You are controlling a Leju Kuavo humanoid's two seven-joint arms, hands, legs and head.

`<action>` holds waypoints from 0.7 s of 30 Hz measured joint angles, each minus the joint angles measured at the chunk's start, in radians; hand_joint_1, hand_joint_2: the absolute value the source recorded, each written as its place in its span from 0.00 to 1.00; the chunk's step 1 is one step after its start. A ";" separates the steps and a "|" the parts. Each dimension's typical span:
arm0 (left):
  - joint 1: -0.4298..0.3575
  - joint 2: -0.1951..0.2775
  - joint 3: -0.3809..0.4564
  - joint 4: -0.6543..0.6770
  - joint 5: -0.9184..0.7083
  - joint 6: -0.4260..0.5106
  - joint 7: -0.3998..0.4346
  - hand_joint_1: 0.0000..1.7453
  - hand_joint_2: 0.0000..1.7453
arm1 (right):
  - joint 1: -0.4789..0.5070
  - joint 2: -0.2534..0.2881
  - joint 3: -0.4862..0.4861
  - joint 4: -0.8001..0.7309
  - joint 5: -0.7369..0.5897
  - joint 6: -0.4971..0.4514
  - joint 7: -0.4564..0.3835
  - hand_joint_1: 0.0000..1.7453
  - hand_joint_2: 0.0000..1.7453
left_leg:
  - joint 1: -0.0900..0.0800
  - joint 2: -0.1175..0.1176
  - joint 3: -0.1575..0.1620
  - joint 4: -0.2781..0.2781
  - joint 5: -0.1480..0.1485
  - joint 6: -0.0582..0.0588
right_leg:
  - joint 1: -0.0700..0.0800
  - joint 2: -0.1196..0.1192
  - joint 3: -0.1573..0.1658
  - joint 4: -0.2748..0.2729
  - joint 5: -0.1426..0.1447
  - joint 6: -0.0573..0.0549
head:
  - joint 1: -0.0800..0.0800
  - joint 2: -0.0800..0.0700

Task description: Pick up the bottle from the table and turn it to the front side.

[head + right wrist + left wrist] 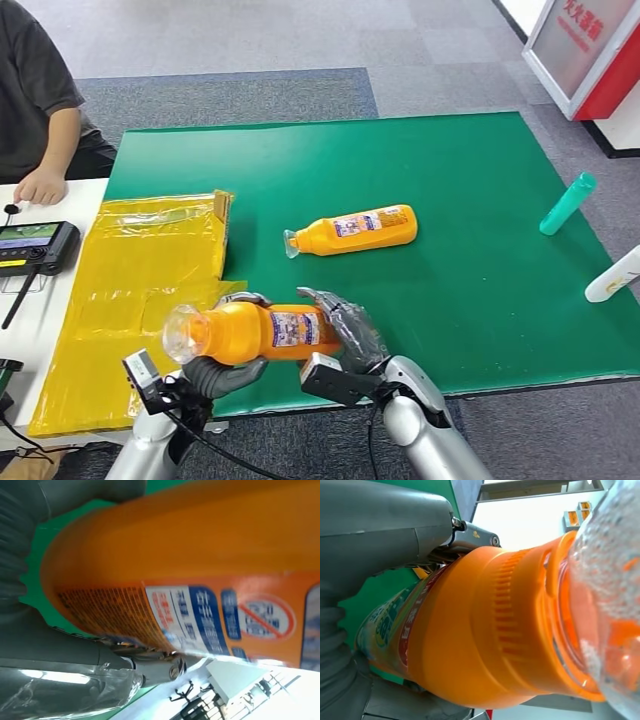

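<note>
Holding orange plastic bottle with clear cap (253, 331) off green mat (468, 300), near its front edge: my left hand (219, 375) cupped under neck, right hand (351, 330) wrapped round base. Step: turning in hand. Next, I judge, roll until front label faces up. Count: two orange bottles, second (355, 229) lying mid-mat; one teal tube (567, 203); one white tube (613, 275).

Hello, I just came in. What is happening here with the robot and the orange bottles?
The robot holds an orange bottle sideways above the near edge of the green table. Its left hand grips the neck end from below and its right hand holds the base end. A printed label faces up. A second orange bottle lies on the table farther out, beside a yellow bag. A person sits at the left.
</note>
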 joint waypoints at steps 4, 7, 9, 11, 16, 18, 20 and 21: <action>0.013 0.000 0.002 -0.024 -0.038 0.058 0.000 1.00 1.00 | 0.002 0.000 0.000 0.000 0.003 -0.020 0.004 0.00 1.00 | 0.000 0.000 0.000 0.000 0.000 0.000 | 0.000 0.000 0.000 0.000 0.000 0.000 | 0.000 0.000; 0.023 0.001 0.002 -0.050 -0.074 0.108 0.000 1.00 1.00 | 0.006 0.000 -0.005 -0.003 0.003 -0.029 0.006 0.00 1.00 | 0.000 0.000 0.000 0.000 0.000 0.000 | 0.000 0.000 0.000 0.000 0.000 0.000 | 0.000 0.000; 0.028 0.001 0.003 -0.062 -0.080 0.116 0.000 1.00 1.00 | 0.008 0.000 -0.010 -0.004 0.003 -0.030 0.006 0.00 1.00 | 0.000 0.000 0.000 0.000 0.000 0.000 | 0.000 0.000 0.000 0.000 0.000 0.000 | 0.000 0.000; 0.032 0.001 0.003 -0.071 -0.095 0.132 0.000 1.00 1.00 | 0.010 0.000 -0.013 -0.005 0.004 -0.031 0.007 0.00 1.00 | 0.000 0.000 0.000 0.000 0.000 0.000 | 0.000 0.000 0.000 0.000 0.000 0.000 | 0.000 0.000; 0.043 0.004 0.003 -0.123 -0.224 0.308 0.017 1.00 1.00 | 0.027 0.000 -0.035 -0.029 0.004 -0.043 0.015 0.00 1.00 | 0.000 0.000 0.000 0.000 0.000 0.000 | 0.000 0.000 0.000 0.000 0.000 0.000 | 0.000 0.000; 0.043 0.008 0.003 -0.153 -0.318 0.424 0.050 1.00 1.00 | 0.038 0.000 -0.046 -0.046 0.008 -0.045 0.018 0.00 1.00 | 0.000 0.000 0.000 0.000 0.000 0.000 | 0.000 0.000 -0.001 0.000 0.000 0.000 | 0.000 0.000; 0.039 0.015 0.002 -0.187 -0.424 0.532 0.109 1.00 1.00 | 0.051 0.000 -0.057 -0.064 0.014 -0.047 0.025 0.00 1.00 | 0.000 0.000 0.000 0.000 0.000 0.000 | 0.000 0.000 -0.001 0.000 0.000 0.000 | 0.000 0.000; 0.036 0.020 0.000 -0.202 -0.475 0.574 0.143 1.00 1.00 | 0.058 0.000 -0.062 -0.072 0.017 -0.048 0.028 0.00 1.00 | 0.000 0.000 0.000 0.000 0.000 0.000 | 0.000 0.000 -0.001 0.000 0.000 0.000 | 0.000 0.000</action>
